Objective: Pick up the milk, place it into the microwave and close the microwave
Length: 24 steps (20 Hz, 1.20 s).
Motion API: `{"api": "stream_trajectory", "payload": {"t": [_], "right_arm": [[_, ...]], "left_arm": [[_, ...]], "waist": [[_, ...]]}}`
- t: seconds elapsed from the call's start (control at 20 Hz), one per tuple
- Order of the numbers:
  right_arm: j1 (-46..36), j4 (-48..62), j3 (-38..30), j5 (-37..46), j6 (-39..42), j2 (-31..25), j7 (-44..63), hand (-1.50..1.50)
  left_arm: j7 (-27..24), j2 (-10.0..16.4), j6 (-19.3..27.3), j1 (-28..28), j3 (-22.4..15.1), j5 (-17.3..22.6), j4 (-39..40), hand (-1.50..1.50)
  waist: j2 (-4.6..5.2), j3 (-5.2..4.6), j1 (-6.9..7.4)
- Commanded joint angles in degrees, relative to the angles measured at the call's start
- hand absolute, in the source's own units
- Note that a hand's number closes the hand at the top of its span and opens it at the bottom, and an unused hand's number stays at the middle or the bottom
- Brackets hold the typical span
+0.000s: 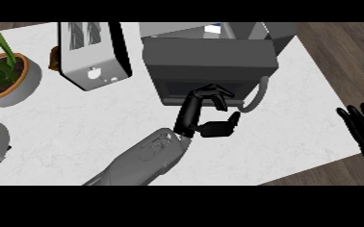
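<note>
The counter (pixel 85 125) is shown as smooth white stone with faint grey veining and a matt finish. The microwave (pixel 210 53) is cased in dull, matt grey metal. The toaster (pixel 89 53) is finished in pale metal with a glossy black side. The plant pot (pixel 30 77) looks matt grey outside, with an orange-brown rim. The floor (pixel 334 43) is laid in dark wood planks. The forearm (pixel 142 161) is covered in a smooth grey shell, and the left hand (pixel 190 113) is matt black.

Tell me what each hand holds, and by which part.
Nothing is held. The left hand, curled, meets the microwave door at its near edge; the right hand rests open.
</note>
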Motion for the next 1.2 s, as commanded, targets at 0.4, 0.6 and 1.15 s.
{"api": "stream_trajectory", "payload": {"t": [0.4,0.6,1.15], "right_arm": [[-9.12,-3.33,-9.67,8.94,-5.50,-9.89,-0.62,1.50],[-10.14,-3.02,-10.03,10.29,-6.70,-10.19,-0.46,1.50],[-15.37,-1.16,-10.37,11.17,-7.30,-12.49,0.84,1.50]], "left_arm": [[0.53,-0.08,7.34,-7.51,4.58,9.80,3.34,-1.50],[-0.97,-0.08,7.76,-7.78,5.62,12.55,4.02,-1.50],[-4.13,-0.08,8.31,-9.06,4.07,17.14,5.18,-1.50]], "waist": [[1.32,-0.07,-3.07],[1.85,0.04,-2.85],[2.97,0.12,-2.52]]}}
